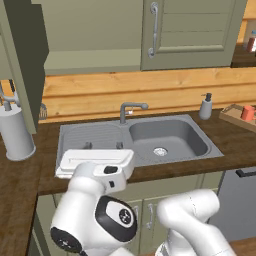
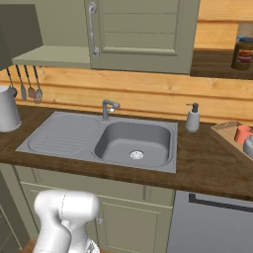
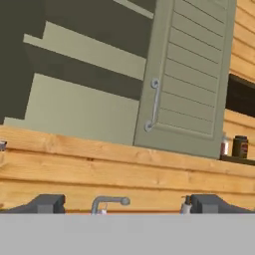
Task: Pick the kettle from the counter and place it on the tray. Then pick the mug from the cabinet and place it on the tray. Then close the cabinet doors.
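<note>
The light-wood tray (image 1: 231, 114) (image 2: 223, 130) lies on the dark counter (image 1: 20, 175) at the far right. The orange-red mug (image 1: 247, 113) (image 2: 242, 133) stands on it. Beside the mug, a sliver of the silver-grey kettle (image 2: 249, 147) is cut off by the frame edge. The cabinet's right door (image 1: 192, 32) (image 2: 143, 34) (image 3: 191, 74) is shut, and its left door (image 1: 22, 55) (image 2: 20, 27) stands swung open, showing the pale interior (image 1: 90, 30). My gripper (image 1: 103, 145) (image 3: 129, 204) hovers over the sink's drainboard, pointing up at the cabinet. It is open and holds nothing.
A grey sink (image 1: 167, 137) with a faucet (image 1: 131, 110) is set in the counter. A white soap dispenser (image 1: 205, 107) (image 2: 192, 118) stands to its right. A white canister (image 1: 16, 132) stands at the left. A dark jar (image 2: 243, 53) sits on a high shelf at the right.
</note>
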